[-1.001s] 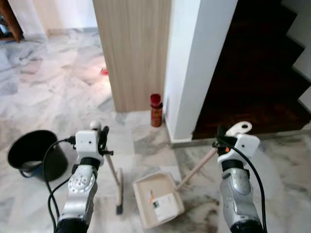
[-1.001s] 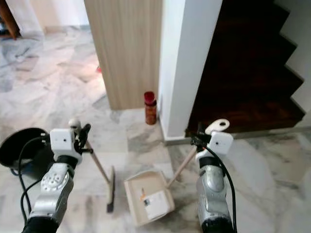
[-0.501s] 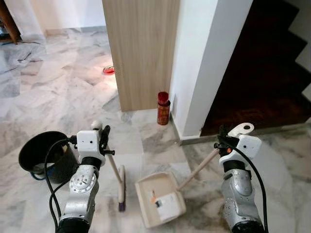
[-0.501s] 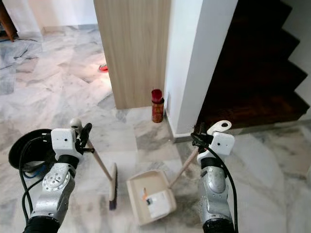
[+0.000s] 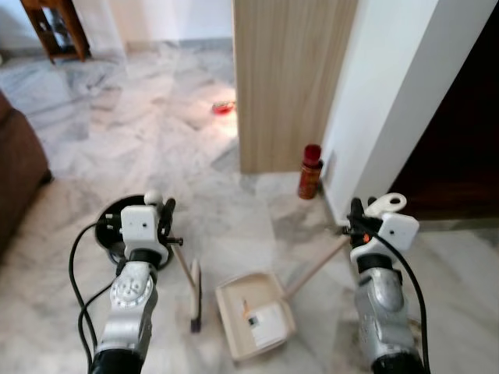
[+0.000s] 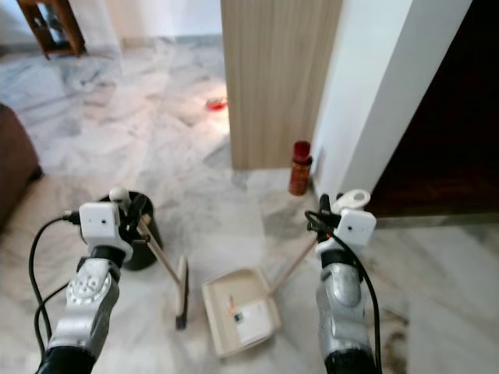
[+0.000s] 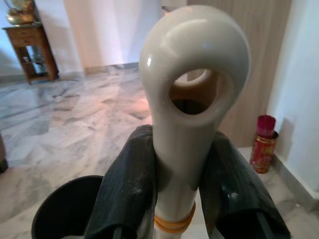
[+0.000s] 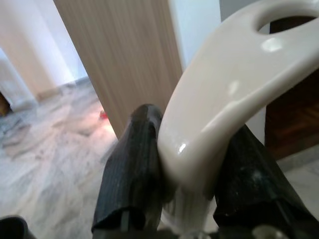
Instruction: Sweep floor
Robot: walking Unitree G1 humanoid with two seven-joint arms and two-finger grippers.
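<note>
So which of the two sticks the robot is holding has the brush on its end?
The one in the left gripper: that broom ends in a dark brush on the floor. The right gripper holds the dustpan, a cream tray.

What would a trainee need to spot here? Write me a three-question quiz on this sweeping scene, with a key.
1. True or false: the left gripper is shut on the broom handle.
2. Which thing stands nearest the wooden panel? A) the black bucket B) the red can C) the dustpan
3. Fill the gap: the right gripper holds the handle of the ____.

Key
1. True: both black fingers press the cream handle just below its loop.
2. B: the can sits on the floor at the panel's foot, by the white wall.
3. Dustpan: its pan lies on the marble floor between the arms, with small bits in it.
</note>
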